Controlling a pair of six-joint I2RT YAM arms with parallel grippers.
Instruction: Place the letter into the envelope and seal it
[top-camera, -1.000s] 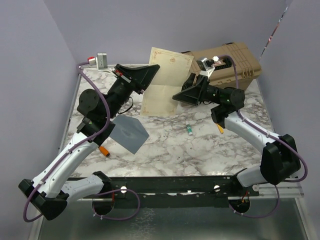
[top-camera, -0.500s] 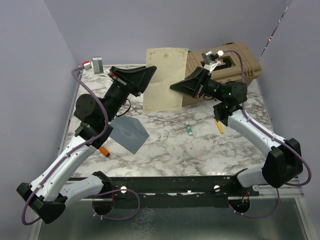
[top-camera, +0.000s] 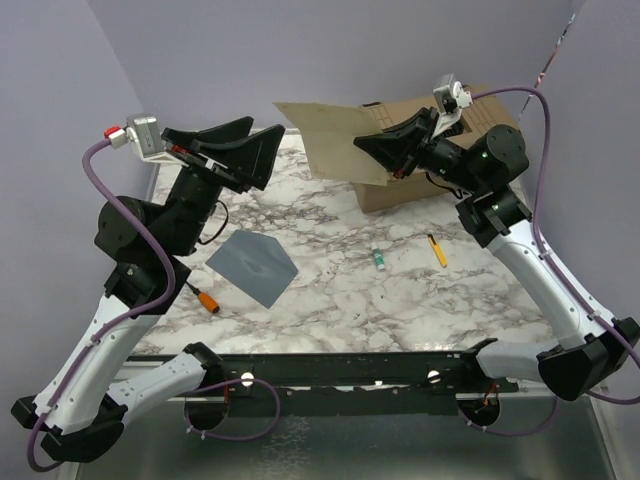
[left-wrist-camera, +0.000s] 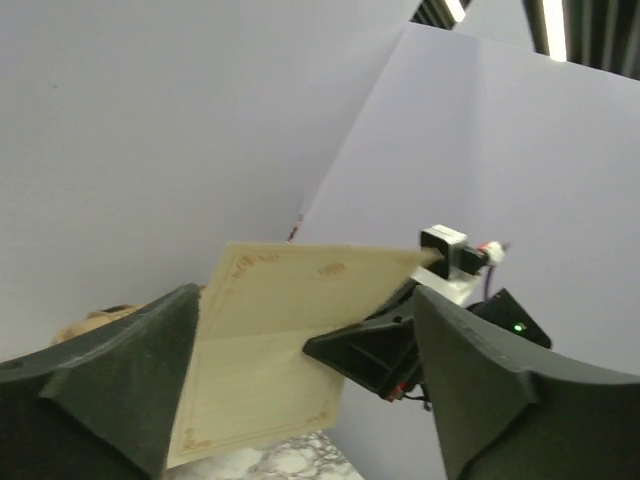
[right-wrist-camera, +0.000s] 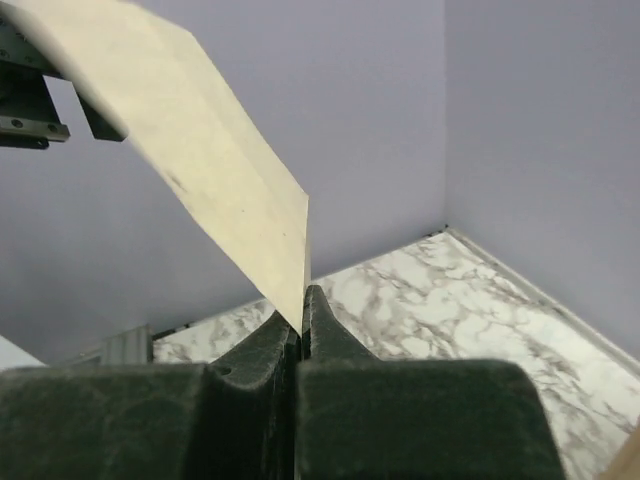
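My right gripper (top-camera: 366, 142) is pinched tight on one edge of the letter (top-camera: 318, 135), holding it in the air over the far side of the marble table (top-camera: 330, 295). My left gripper (top-camera: 264, 140) is spread wide near the letter, gripping nothing. The envelope (top-camera: 255, 265) lies flat on the table by my left arm.

Cream letter (top-camera: 330, 140) aloft, tilted, grey envelope (top-camera: 252, 265) lying flat

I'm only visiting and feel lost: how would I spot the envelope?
Look at the marble table. On its left half, beside a small orange object, lies the envelope, flat. It is slate blue-grey, while the letter held in the air by the right gripper is cream and the case behind is tan.
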